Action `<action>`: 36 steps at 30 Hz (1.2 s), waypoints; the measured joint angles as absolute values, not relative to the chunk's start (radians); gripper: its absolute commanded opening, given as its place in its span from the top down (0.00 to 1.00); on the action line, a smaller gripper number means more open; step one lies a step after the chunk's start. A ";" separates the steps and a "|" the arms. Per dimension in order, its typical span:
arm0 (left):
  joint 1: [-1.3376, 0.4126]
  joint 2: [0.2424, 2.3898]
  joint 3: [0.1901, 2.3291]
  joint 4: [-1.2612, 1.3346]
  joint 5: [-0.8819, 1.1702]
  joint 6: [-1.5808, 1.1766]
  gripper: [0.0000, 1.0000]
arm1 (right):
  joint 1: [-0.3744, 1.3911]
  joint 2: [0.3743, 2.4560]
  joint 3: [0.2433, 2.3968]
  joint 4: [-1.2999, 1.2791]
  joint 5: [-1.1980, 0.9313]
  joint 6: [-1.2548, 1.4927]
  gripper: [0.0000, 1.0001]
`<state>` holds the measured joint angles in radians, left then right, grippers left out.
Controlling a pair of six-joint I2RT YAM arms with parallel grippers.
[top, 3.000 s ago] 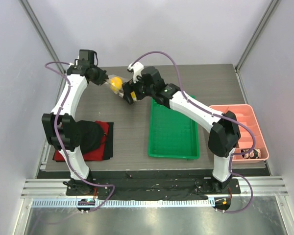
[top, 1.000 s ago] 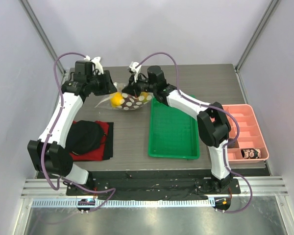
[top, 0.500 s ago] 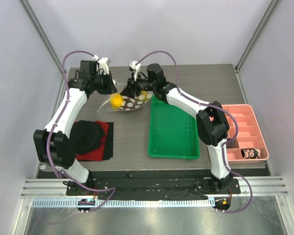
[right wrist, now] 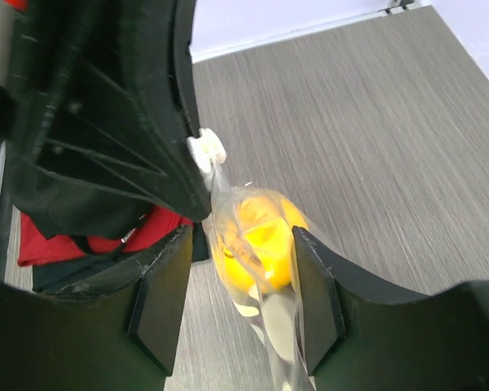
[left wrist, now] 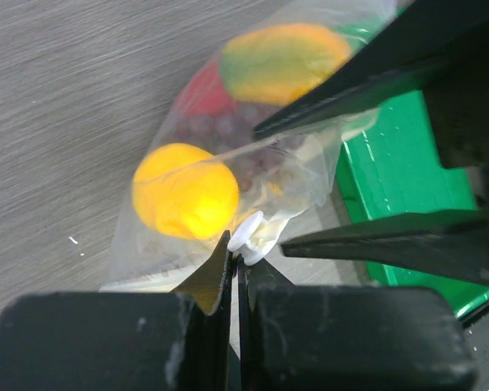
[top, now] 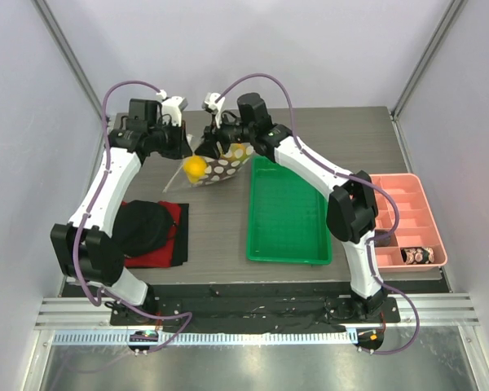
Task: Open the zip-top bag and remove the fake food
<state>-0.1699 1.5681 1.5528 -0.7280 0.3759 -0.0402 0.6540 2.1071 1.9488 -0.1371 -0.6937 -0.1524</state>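
The zip-top bag (top: 225, 169) hangs clear and dotted over the table's back left. Its white slider (left wrist: 248, 235) is pinched in my shut left gripper (left wrist: 236, 244), which shows in the top view (top: 187, 145). Inside the bag are a yellow ball (left wrist: 186, 191), a yellow-green piece (left wrist: 281, 61), a glossy red piece (left wrist: 205, 94) and dark grapes (left wrist: 236, 142). My right gripper (right wrist: 238, 285) is open and straddles the bag's top edge, with the yellow ball (right wrist: 265, 236) below between its fingers. It sits right next to the left gripper in the top view (top: 210, 148).
A green tray (top: 287, 220) lies right of the bag. A pink divided bin (top: 403, 213) stands at the far right. A red cloth (top: 169, 240) with a black lump (top: 143, 226) on it lies at the front left.
My right gripper has slid left along the bag's top toward the left gripper. The bag now hangs more upright. The left gripper has shifted toward the front.
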 measured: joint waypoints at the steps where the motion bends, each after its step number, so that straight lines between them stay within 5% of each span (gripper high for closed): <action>1: -0.170 1.563 1.553 -0.731 0.387 -0.036 1.00 | 0.656 2.112 1.956 -0.147 -0.698 -0.159 0.43; 9: -0.170 1.548 1.553 -0.747 0.435 0.011 1.00 | 0.664 2.161 1.993 -0.180 -0.705 -0.189 0.46; 12: -0.170 1.547 1.552 -0.757 0.443 0.017 1.00 | 0.664 2.173 2.010 -0.189 -0.706 -0.195 0.68; 13: -0.170 1.545 1.552 -0.756 0.443 0.020 1.00 | 0.665 2.176 2.018 -0.192 -0.709 -0.195 0.86; 14: -0.170 1.544 1.552 -0.756 0.443 0.022 0.99 | 0.666 2.178 2.026 -0.196 -0.711 -0.194 0.93; 15: -0.170 1.542 1.551 -0.754 0.442 0.025 0.93 | 0.666 2.180 2.030 -0.196 -0.713 -0.198 0.99; 16: -0.170 1.539 1.549 -0.752 0.433 0.027 0.85 | 0.666 2.180 2.036 -0.202 -0.718 -0.191 0.99; 17: -0.170 1.536 1.548 -0.752 0.421 0.025 0.67 | 0.668 2.180 2.038 -0.204 -0.716 -0.191 0.99; 20: -0.168 1.518 1.547 -0.754 0.376 -0.010 0.52 | 0.674 2.180 2.038 -0.205 -0.713 -0.192 0.99; 29: -0.125 1.448 1.539 -0.680 0.374 -0.162 0.59 | 0.670 2.180 2.027 -0.194 -0.730 -0.176 0.99; 36: -0.062 1.465 1.533 -0.622 0.562 -0.218 0.61 | 0.661 2.179 2.003 -0.186 -0.767 -0.155 0.99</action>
